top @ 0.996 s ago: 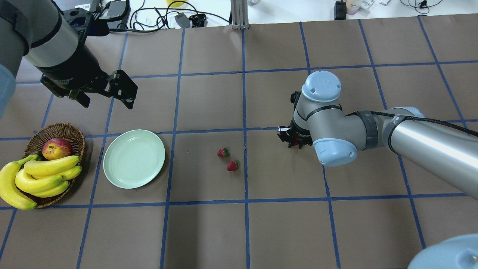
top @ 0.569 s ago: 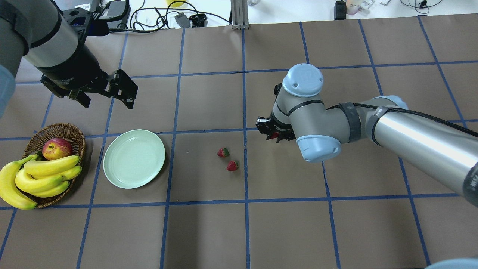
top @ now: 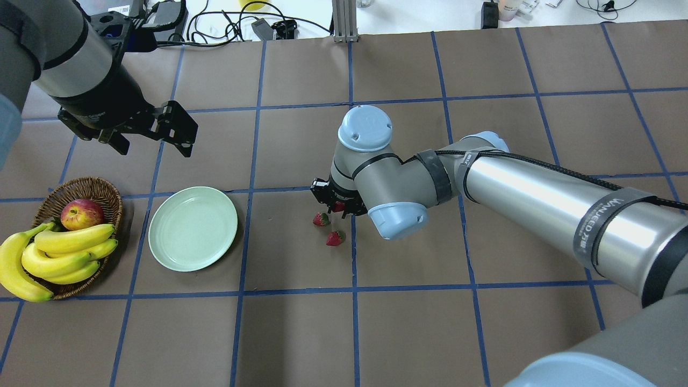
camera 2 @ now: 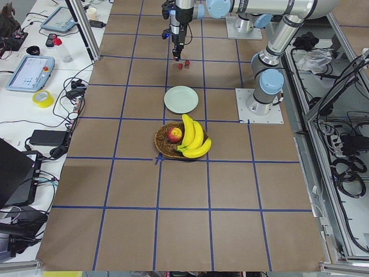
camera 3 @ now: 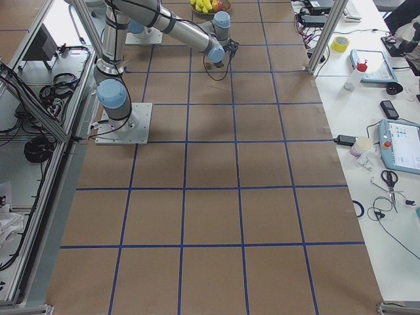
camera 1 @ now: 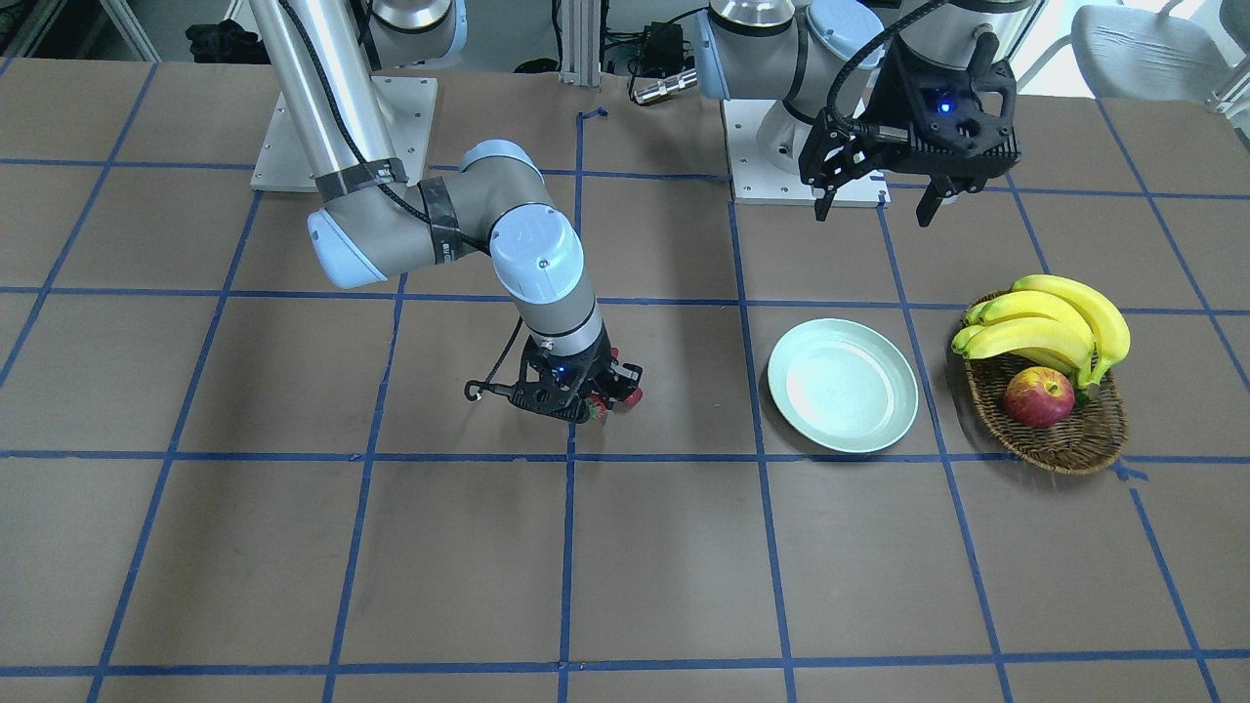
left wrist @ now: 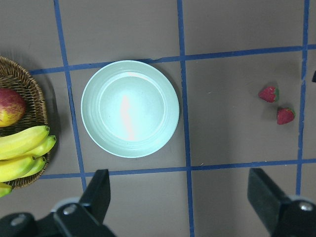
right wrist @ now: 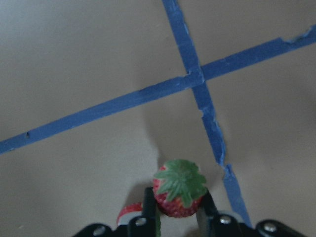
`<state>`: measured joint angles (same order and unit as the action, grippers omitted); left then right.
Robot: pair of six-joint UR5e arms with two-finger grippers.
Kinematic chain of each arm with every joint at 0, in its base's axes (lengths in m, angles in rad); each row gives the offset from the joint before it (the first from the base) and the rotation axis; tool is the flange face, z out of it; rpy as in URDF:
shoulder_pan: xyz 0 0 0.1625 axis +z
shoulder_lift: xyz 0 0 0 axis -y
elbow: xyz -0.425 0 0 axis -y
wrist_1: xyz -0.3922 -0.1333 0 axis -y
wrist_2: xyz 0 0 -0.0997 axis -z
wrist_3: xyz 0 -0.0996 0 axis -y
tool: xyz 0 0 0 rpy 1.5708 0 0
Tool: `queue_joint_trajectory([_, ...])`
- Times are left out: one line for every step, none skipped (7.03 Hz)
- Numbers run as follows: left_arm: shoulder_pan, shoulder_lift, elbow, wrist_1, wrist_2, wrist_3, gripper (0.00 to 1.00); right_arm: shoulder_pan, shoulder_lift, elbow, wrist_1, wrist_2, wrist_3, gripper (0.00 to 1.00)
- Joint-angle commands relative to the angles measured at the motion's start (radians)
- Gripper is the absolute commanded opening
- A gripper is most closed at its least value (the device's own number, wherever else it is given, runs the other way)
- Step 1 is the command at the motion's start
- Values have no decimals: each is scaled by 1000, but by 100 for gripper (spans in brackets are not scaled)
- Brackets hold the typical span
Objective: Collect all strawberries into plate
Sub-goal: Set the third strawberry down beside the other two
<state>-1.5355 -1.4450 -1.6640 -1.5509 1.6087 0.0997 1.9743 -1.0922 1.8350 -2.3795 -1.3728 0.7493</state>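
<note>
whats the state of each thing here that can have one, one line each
plate, empty
right gripper, shut on the held strawberry
held strawberry, clamped between the fingers, cap up
nearer loose strawberry, lying on the table, not in the plate
farther loose strawberry, lying on the table, not in the plate
left gripper, open, holding nothing
basket, holding an apple and bananas

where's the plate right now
In the overhead view the plate sits left of centre, between the wicker basket and two loose strawberries.
</note>
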Motion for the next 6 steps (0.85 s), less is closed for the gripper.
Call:
queue_joint_trajectory([0,0,0,0,0,0,100,6,15,-3,0,-6,7,29])
queue_joint_trajectory([0,0,0,0,2,0,100,6,12,-5,0,-15,5,99])
queue_joint_trajectory([0,0,0,0,-1,0,100,6,8,-6,3,-26,5,100])
queue_joint_trajectory([0,0,0,0,-1,0,100,5,-15,-8,6,-26,2,100])
queue_joint_trajectory([0,0,1,0,-3,0,100,-8,-43,-13,9,-23,-4,100])
queue_joint_trajectory([0,0,1,0,2,0,100,-29,-96,-13,31,-23,-45,100])
